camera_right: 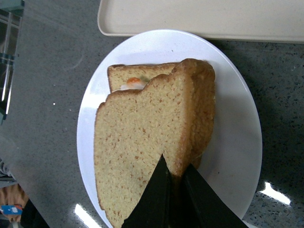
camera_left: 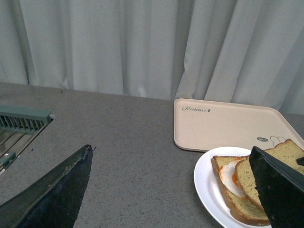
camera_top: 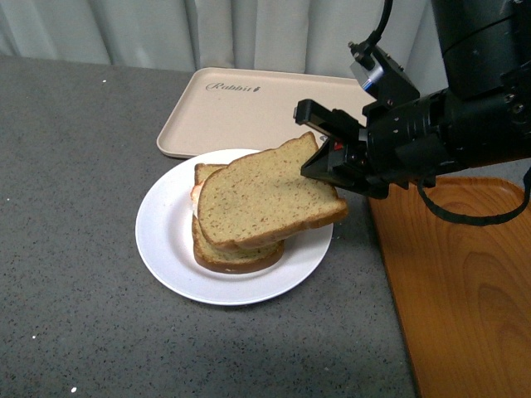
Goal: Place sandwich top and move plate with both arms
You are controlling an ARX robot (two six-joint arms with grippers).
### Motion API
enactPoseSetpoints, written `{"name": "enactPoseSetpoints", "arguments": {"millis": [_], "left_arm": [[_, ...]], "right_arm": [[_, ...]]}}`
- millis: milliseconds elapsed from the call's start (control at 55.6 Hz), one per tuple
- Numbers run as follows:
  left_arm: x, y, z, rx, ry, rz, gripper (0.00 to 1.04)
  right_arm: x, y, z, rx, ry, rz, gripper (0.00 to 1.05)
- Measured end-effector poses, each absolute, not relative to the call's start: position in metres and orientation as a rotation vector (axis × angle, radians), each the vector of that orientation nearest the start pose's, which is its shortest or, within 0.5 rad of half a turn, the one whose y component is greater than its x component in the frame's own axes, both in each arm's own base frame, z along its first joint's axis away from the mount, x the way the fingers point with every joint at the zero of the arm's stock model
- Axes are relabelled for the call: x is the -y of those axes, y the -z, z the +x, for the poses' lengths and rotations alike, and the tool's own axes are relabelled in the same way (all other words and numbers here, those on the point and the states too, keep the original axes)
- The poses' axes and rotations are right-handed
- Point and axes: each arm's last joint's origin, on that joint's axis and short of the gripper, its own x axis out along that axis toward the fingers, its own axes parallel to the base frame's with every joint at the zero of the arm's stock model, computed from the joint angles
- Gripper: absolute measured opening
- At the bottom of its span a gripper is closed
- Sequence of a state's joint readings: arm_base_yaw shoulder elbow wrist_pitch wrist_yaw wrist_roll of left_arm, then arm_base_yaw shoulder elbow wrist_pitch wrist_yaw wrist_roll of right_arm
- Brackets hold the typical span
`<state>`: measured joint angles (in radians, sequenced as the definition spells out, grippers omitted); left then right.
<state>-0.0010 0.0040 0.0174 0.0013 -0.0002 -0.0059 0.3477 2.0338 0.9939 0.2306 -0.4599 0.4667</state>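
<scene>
Grey countertop [camera_top: 75, 249], pale curtains [camera_top: 207, 29] — right fingers [camera_top: 328, 118] tight on sandwich top [camera_top: 261, 199], left fingers [camera_left: 52, 194] wide, empty

The sandwich top [camera_top: 261, 199] is tan with tiny specks and a brown crust. The plate [camera_top: 166, 240] is shiny white. The rabbit tray [camera_top: 224, 112] is beige. The wood tray [camera_top: 465, 282] is orange-brown with wavy lines.

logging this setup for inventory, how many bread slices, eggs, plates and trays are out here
bread slices: 2, the top slice and the bottom slice
fried egg: 1
plate: 1
trays: 2, the beige tray and the wooden tray
total: 6
</scene>
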Motion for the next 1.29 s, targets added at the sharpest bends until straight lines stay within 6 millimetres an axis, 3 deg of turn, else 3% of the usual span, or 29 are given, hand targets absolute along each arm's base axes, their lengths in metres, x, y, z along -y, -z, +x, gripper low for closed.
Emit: {"name": "enactPoseSetpoints", "arguments": {"millis": [342, 593, 791, 881, 1043, 1169, 1295], "left_arm": [[0.000, -0.169, 0.097, 0.015, 0.001, -0.006, 0.98], [0.000, -0.169, 0.097, 0.015, 0.001, -0.006, 0.98], [0.000, -0.169, 0.097, 0.015, 0.001, -0.006, 0.98], [0.000, -0.169, 0.097, 0.015, 0.001, -0.006, 0.98], [0.000, -0.169, 0.097, 0.015, 0.001, -0.006, 0.98], [0.000, -0.169, 0.097, 0.015, 0.000, -0.006, 0.98], [0.000, -0.170, 0.097, 0.017, 0.001, -0.006, 0.98]], "right_arm": [[-0.145, -0.070, 0.355, -1.021, -0.529, 0.421, 0.05], [-0.125, -0.071, 0.344, -1.020, -0.503, 0.416, 0.45], [-0.070, -0.106, 0.322, -0.884, -0.354, 0.395, 0.79], [-0.032, -0.126, 0.296, -0.777, -0.209, 0.321, 0.98], [0.012, -0.140, 0.250, -0.712, -0.071, 0.281, 0.96], [0.033, -0.148, 0.216, -0.635, 0.025, 0.261, 0.95], [0.033, -0.142, 0.196, -0.296, 0.028, 0.116, 0.77]]}}
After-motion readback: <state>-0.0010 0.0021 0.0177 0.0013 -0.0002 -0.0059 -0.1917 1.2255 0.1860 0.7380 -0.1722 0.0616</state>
